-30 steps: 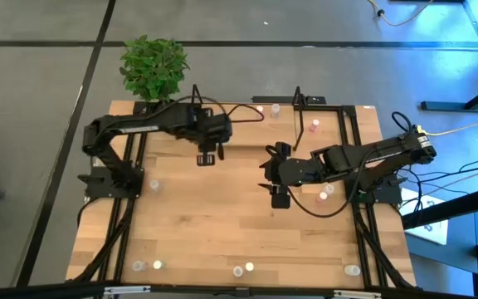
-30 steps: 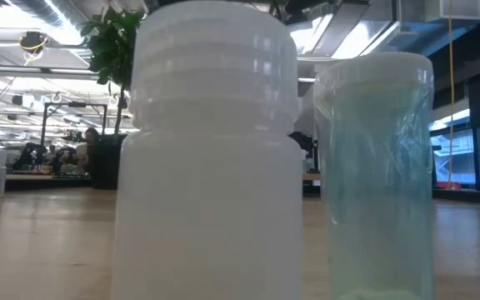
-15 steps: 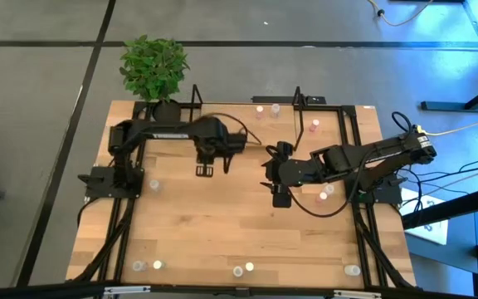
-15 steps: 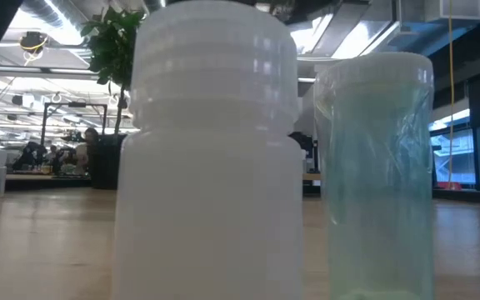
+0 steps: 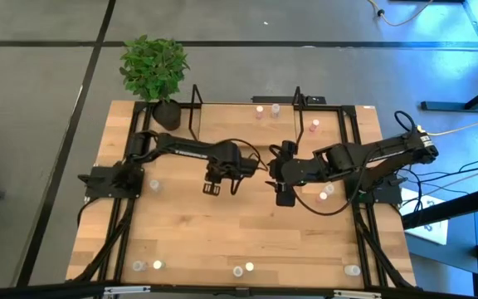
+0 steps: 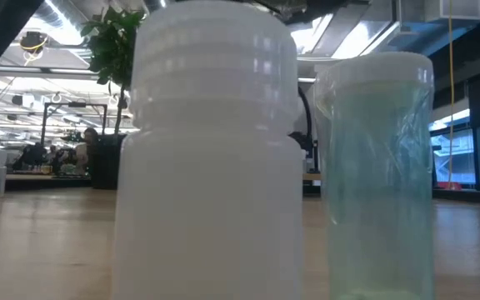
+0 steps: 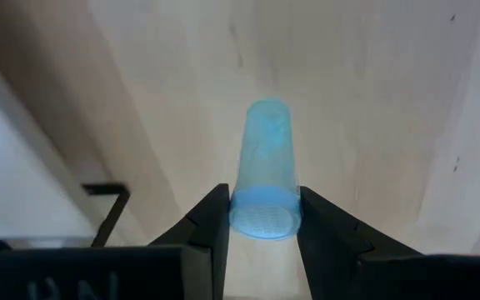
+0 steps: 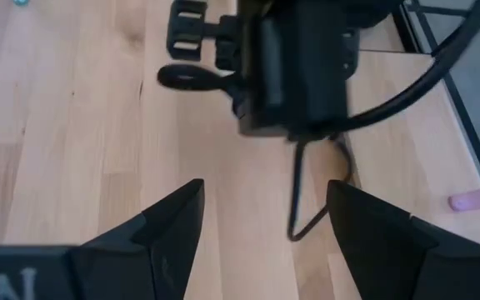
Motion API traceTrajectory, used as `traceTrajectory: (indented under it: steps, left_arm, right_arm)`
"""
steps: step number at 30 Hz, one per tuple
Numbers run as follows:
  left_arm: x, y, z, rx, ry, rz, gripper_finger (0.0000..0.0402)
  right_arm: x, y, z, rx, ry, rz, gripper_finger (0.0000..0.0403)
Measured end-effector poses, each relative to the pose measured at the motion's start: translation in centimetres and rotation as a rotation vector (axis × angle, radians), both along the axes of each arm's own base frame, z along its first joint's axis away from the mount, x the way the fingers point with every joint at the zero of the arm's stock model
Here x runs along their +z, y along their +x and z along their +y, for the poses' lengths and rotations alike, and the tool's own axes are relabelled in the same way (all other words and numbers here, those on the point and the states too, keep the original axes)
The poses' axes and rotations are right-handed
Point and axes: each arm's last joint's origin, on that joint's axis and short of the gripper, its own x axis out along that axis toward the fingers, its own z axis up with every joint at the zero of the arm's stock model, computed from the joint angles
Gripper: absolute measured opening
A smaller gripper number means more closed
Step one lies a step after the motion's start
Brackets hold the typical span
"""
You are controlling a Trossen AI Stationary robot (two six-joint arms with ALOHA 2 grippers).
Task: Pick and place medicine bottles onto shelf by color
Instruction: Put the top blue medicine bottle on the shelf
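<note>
My left gripper [image 5: 214,187] is over the table's middle, shut on a small pale bluish translucent bottle [image 7: 265,150]. My right gripper [image 5: 285,198] is open and empty just to its right, and its wrist view [image 8: 265,242] looks at the left arm. The shelf [image 5: 222,116], a wooden board in a black wire frame, stands at the far edge with two bottles [image 5: 260,110] on it. Other bottles stand scattered on the tabletop: near the left base [image 5: 154,184], by the right arm [image 5: 329,189], and along the near edge [image 5: 238,271]. My left gripper pinches the bottle's wider end [image 7: 263,218] between its two fingers [image 7: 215,217], one on each side. The fingers point down at the table. The bottle's body reaches on past the fingertips toward the tabletop; whether its far end touches the wood, I cannot tell.
A potted plant [image 5: 154,68] stands at the far left corner. A pink bottle [image 8: 477,198] stands near the right frame rails. A white bottle [image 6: 211,150] and a greenish one [image 6: 377,167] stand right in front of the low camera. Black frame rails [image 5: 127,224] run along both sides.
My left gripper has gone toward the table's near edge and somewhat to the right, its arm stretching out over the table's middle. My right gripper has shifted a little toward the right edge.
</note>
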Motion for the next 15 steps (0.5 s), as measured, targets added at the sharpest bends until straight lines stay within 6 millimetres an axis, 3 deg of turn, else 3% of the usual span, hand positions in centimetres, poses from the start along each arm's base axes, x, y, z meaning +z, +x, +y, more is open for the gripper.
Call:
traceTrajectory:
  steps: [6, 15]
  left_arm:
    - [-1.6, 0.7, -0.8, -0.044, -0.007, 0.017, 0.0101]
    - [-1.9, 1.2, -0.9, -0.041, -0.005, -0.024, 0.0101]
  right_arm:
    - [-0.1, 0.0, 0.0, -0.001, 0.0, 0.006, 0.0255]
    - [-0.1, 0.0, 0.0, 0.0, 0.001, 0.003, 0.0255]
